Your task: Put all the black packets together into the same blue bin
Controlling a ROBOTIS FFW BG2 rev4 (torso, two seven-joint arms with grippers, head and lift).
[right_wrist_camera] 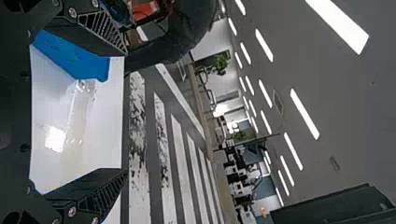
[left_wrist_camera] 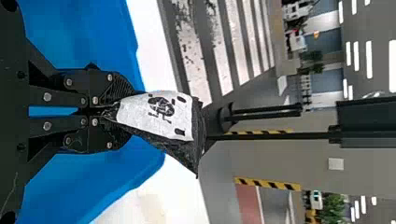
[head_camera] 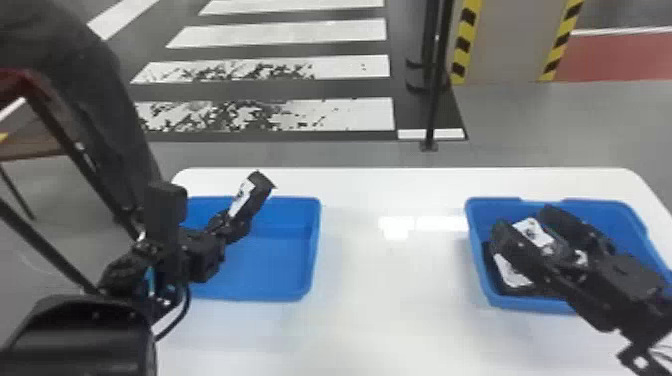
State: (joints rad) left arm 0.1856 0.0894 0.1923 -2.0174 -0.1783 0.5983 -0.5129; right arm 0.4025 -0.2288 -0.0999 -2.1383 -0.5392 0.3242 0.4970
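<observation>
Left pincer [head_camera: 234, 224] pinching one end of black packet [head_camera: 259, 190]; packet juts tilted past fingertips, above left blue bin [head_camera: 267, 267]. Right pincer [head_camera: 524, 219] spread over right blue bin [head_camera: 477, 250]. In that bin: white-labelled packet [head_camera: 532, 232] visible between right pincer's fingers, lower packet [head_camera: 510, 274] partly hidden behind one finger.
</observation>
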